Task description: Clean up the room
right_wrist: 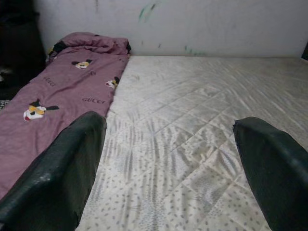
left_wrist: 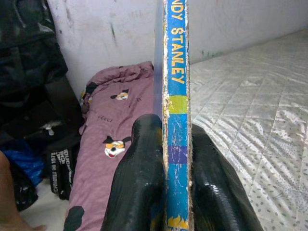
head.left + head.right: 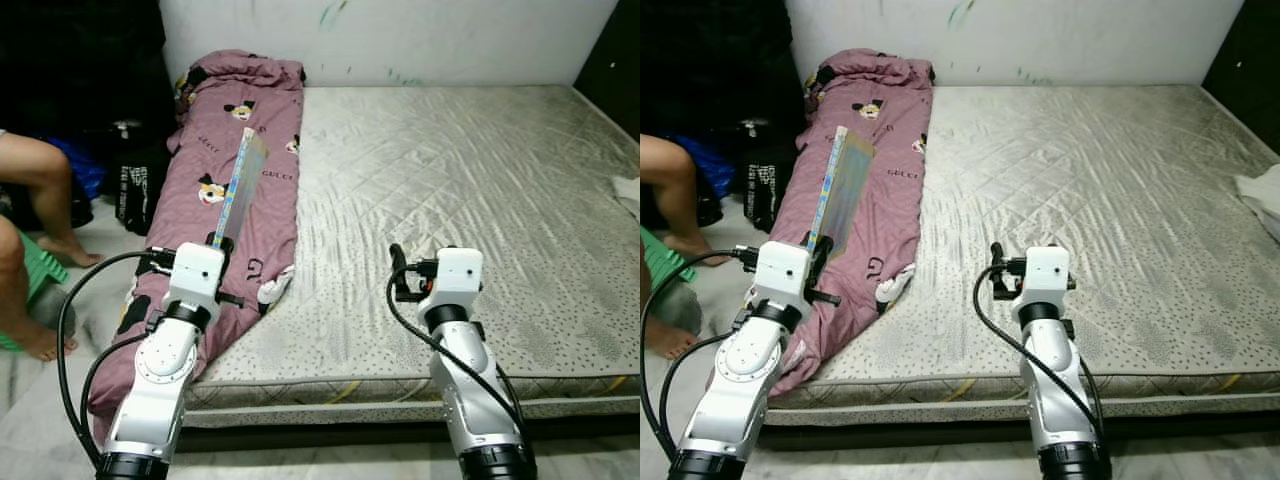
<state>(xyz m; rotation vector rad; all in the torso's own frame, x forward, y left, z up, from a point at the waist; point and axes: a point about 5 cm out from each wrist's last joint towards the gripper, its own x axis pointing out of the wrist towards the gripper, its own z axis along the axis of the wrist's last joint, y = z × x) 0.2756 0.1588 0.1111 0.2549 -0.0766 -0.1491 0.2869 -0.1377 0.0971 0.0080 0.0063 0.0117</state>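
A thin book with a blue spine stands on edge, tilted away from me, above the left front of the bed. My left gripper is shut on the book's lower end, one black finger on each side. Beneath it, a mauve blanket printed with cartoon mice lies rumpled along the left side of the grey quilted mattress. My right gripper hovers open over the mattress near its front edge, with nothing between its fingers.
A person sits on a low green stool at the left, bare legs and feet close to the bed. Black bags stand against the wall behind them. A white cloth lies at the mattress's right edge. A marked white wall backs the bed.
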